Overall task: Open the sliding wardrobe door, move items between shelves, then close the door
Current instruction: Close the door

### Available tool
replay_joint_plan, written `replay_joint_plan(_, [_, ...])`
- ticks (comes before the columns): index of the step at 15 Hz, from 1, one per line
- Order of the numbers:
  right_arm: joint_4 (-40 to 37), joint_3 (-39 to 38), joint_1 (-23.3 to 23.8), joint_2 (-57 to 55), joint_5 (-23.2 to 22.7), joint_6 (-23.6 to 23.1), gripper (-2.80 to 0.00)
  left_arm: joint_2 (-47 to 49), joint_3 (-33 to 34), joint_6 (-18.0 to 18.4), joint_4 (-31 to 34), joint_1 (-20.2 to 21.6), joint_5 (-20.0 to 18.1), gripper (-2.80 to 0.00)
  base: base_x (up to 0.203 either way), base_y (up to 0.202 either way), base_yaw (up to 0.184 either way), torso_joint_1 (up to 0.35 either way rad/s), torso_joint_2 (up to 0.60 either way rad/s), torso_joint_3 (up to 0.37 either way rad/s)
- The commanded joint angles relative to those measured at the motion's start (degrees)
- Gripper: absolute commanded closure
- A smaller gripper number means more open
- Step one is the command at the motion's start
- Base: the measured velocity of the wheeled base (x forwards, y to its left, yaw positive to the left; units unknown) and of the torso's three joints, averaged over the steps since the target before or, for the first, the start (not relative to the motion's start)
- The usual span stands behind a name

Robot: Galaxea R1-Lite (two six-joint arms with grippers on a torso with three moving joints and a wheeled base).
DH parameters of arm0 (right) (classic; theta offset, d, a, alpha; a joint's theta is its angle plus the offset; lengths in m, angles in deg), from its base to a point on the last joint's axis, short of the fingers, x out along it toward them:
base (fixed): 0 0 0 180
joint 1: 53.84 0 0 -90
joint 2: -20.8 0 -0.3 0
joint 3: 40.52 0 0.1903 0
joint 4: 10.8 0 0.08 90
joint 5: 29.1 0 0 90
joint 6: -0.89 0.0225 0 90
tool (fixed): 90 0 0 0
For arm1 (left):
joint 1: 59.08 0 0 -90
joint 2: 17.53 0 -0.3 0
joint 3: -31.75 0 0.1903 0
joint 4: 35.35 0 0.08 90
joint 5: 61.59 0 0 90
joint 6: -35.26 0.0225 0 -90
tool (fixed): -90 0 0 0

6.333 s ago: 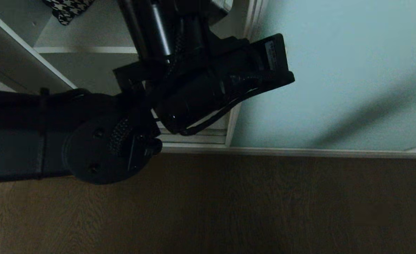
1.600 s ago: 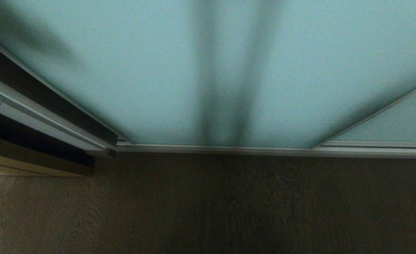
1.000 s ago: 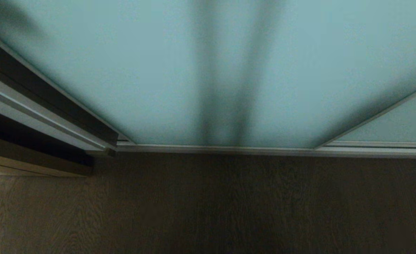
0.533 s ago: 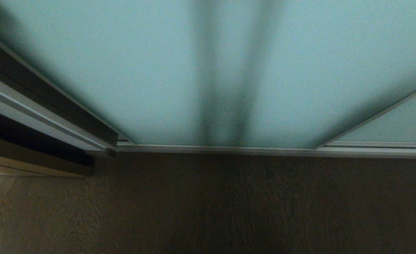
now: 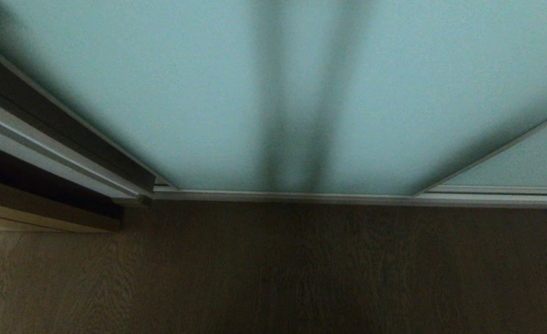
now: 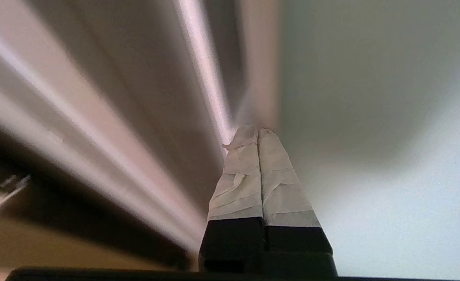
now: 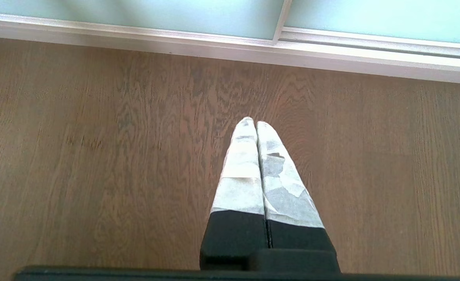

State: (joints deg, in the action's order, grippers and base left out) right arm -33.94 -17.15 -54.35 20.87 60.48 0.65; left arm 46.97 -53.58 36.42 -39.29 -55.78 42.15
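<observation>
Although neither arm shows in the head view, the left wrist view puts the left pincer (image 6: 258, 130) close against the sliding wardrobe door (image 5: 217, 93), its taped fingers pressed together on nothing, tips aimed at the slim silver upright (image 6: 204, 74) that borders the frosted glass. That upright is the door's long axis (it runs floor to ceiling, and the panel travels crosswise to it along the bottom track (image 5: 347, 198)). The glass lies to one side of the fingertips and the darker cabinet frame (image 5: 46, 139) to the other, so any further push would have to go sideways across the upright, not along it. Judging by the glass filling the opening, the door looks shut. The right pincer (image 7: 252, 121), likewise closed and empty, hangs over the wood floor (image 7: 97, 156), well short of the door, so the left arm is plainly the nearer one.
</observation>
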Motion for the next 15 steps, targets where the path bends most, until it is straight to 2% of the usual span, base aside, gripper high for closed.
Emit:
replay_joint_plan(1, [0.0,0.0,0.0,0.2,0.0,0.0,0.00,-3.7,-2.1,-0.2,0.8,0.0,-3.9,0.00,0.000,0.000,0.000,0.000,0.00,0.000])
replay_joint_plan(3, [0.0,0.0,0.0,0.2,0.1,0.0,0.00,-5.3,-4.2,-0.2,2.7,-0.1,-5.4,0.00,0.000,0.000,0.000,0.000,0.00,0.000])
replay_joint_plan(5, [0.0,0.0,0.0,0.2,0.0,0.0,0.00,-7.5,-4.7,-0.5,3.2,-0.1,-10.0,0.00,0.000,0.000,0.000,0.000,0.00,0.000])
replay_joint_plan(7, [0.0,0.0,0.0,0.2,0.0,0.0,0.00,-7.5,-5.5,-0.5,3.1,-0.1,-11.6,0.00,0.000,0.000,0.000,0.000,0.00,0.000])
replay_joint_plan(14, [0.0,0.0,0.0,0.2,0.0,0.0,0.00,-1.4,-8.6,-2.5,1.0,0.1,-10.5,0.00,0.000,0.000,0.000,0.000,0.00,0.000])
replay_joint_plan(15, [0.0,0.0,0.0,0.2,0.0,0.0,0.00,-0.4,-8.9,-2.5,0.6,0.2,-8.9,0.00,0.000,0.000,0.000,0.000,0.00,0.000])
